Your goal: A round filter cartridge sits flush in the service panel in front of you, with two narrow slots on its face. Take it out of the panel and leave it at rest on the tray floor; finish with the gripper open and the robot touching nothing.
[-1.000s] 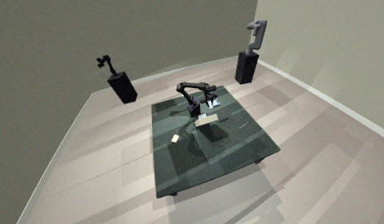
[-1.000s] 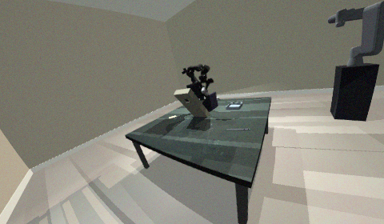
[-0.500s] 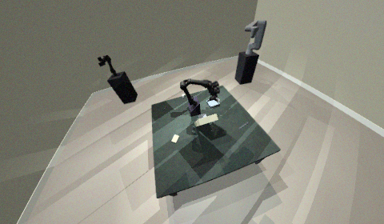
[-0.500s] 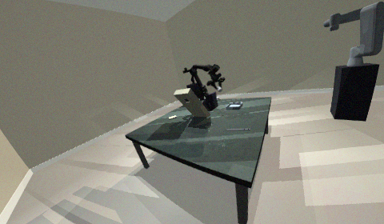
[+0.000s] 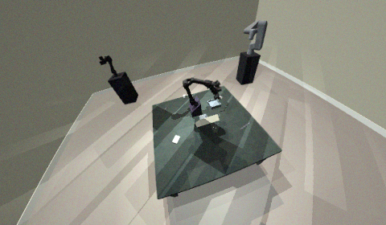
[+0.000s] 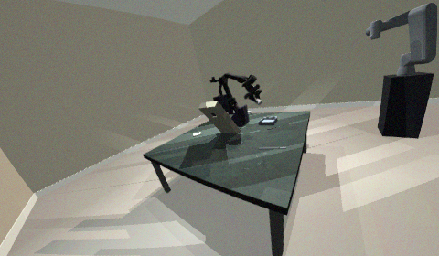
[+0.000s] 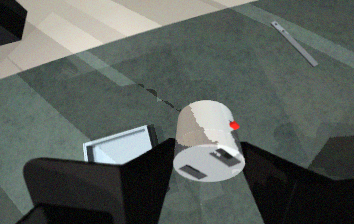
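Note:
The filter cartridge [image 7: 205, 125] [image 6: 259, 101] is a pale cylinder with a small red mark on its side; its round face with two dark slots shows in the wrist view. My gripper [image 7: 206, 146] [image 5: 219, 96] is shut on it, one finger on each side, and holds it in the air above the table, out of the panel. The tray [image 7: 123, 146] [image 5: 214, 104] [image 6: 268, 121] is light blue and shallow; in the wrist view it lies below and left of the cartridge, partly hidden by a finger. The service panel [image 5: 207, 120] [image 6: 221, 120] stands tilted near the arm's base.
A thin grey bar [image 7: 294, 44] [image 6: 273, 147] lies on the table [image 5: 182, 169]. A small white card [image 5: 176, 139] [image 6: 197, 133] lies on the far side of the panel from the tray. Two other arms stand on black pedestals [image 5: 123, 87] [image 5: 248, 68] off the table.

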Motion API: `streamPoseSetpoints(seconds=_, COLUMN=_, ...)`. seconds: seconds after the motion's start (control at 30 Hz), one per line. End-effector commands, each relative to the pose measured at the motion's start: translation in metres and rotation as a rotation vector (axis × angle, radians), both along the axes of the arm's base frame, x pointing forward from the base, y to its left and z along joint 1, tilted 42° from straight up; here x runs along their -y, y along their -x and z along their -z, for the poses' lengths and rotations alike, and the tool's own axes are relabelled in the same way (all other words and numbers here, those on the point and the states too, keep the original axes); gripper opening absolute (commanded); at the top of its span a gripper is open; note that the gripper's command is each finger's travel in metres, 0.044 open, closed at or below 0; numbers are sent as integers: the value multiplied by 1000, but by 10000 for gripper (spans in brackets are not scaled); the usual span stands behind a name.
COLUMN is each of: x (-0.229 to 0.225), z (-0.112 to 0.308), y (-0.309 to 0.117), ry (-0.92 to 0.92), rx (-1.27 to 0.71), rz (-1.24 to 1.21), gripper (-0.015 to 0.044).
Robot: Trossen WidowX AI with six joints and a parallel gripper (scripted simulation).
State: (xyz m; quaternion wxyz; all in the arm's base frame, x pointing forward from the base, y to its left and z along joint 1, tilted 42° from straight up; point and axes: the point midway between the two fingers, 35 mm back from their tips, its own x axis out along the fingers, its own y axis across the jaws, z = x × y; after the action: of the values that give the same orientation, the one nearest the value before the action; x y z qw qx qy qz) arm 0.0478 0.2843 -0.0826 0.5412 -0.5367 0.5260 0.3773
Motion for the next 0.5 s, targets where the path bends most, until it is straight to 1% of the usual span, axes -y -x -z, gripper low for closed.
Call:
streamPoseSetpoints(seconds=0.0, x=10, z=21, y=27, ry=13, rx=-59, rz=-73, gripper=0)
streamPoseSetpoints(seconds=0.23, x=31, z=54, y=74, ry=19, rx=-169, rz=-206, gripper=0)
streamPoseSetpoints(seconds=0.47, x=63, z=80, y=114, ry=36, rx=-279, rz=-336, gripper=0)
